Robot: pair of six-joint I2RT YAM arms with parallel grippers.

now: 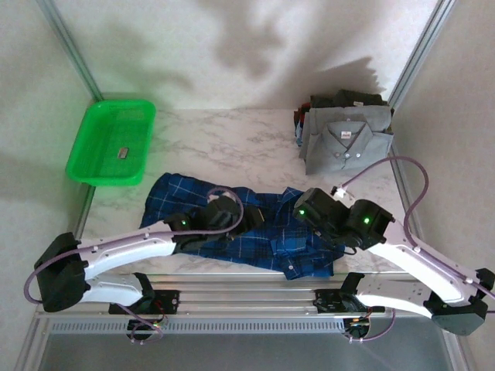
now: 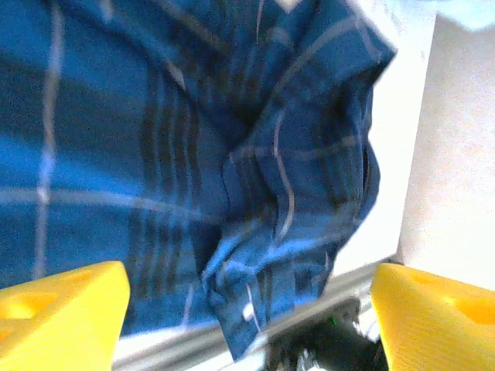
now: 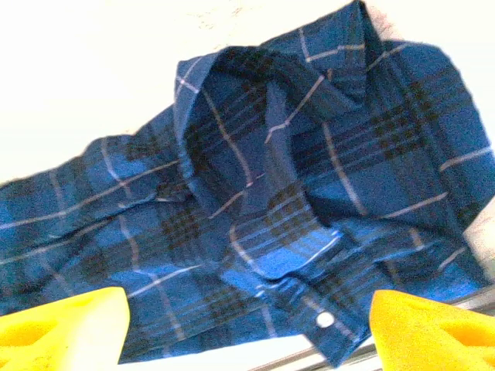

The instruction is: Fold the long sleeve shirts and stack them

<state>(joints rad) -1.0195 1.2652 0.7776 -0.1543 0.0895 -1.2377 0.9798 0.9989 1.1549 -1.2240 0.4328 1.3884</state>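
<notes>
since the plaid shirt [image 1: 261,243] lies crumpled on the counter [image 1: 224,143] at lower centre of the top view, soft, light and limp, a pinch at collar or hem is judged best. the left end effector [image 2: 247,325] and right end effector [image 3: 247,328] are seen open above it, empty.

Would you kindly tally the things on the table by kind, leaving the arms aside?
Blue plaid shirt, spread out: 1
Grey shirt, folded, atop the pile: 1
Darker folded shirts under it: at least 1, number unclear
Green basket: 1
Small item in the basket: 1
Total: at least 5
</notes>
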